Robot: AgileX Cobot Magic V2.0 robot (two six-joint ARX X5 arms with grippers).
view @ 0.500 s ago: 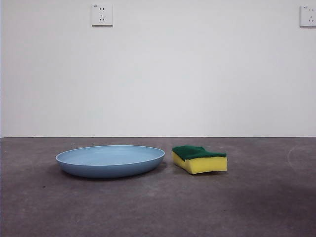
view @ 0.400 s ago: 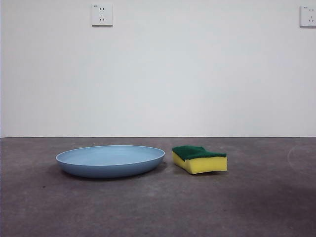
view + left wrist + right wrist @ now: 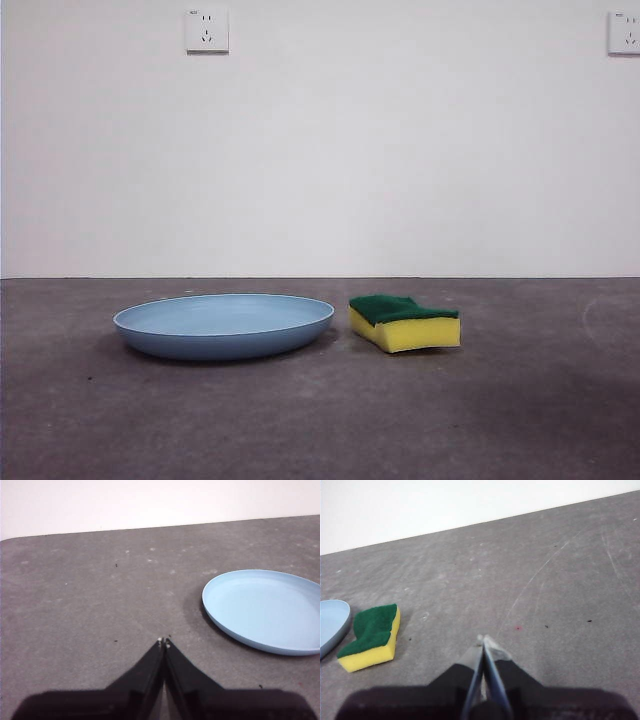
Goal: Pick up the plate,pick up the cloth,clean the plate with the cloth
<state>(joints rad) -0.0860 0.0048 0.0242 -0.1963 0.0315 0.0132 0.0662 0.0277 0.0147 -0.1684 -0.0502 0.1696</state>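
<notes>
Since neither arm has touched anything yet, the step in hand is the 1st pick, the plate (image 3: 224,326). It sits flat on the table (image 3: 320,420), w/ the sponge (image 3: 404,322) just beside its rim, apart by a thin gap as far as the front view shows. The sponge lies green side up, yellow foam under.

The left gripper (image 3: 163,643) hangs above bare table near the plate, jaws pressed together, tips meeting, holding nothing. The right gripper (image 3: 483,640) is near the sponge, jaws also closed to a point, nothing in them.

Doing it well, imo: the left jaws need to open before going down. The plate is shallow and wide, so the only grab is the rim; come in at the near edge, 1 jaw over the lip and 1 under or outside it, then lift w/o tilting much. The rim is low to the table, so a flat approach probably works better than straight down. Avoid pushing the plate into the sponge. For the right arm: open, straddle the foam sides, squeeze gently since foam gives.

Count: 1 plate, 1 sponge, 2 grippers, 2 wall sockets (image 3: 206,30) behind. No real cloth in view.
</notes>
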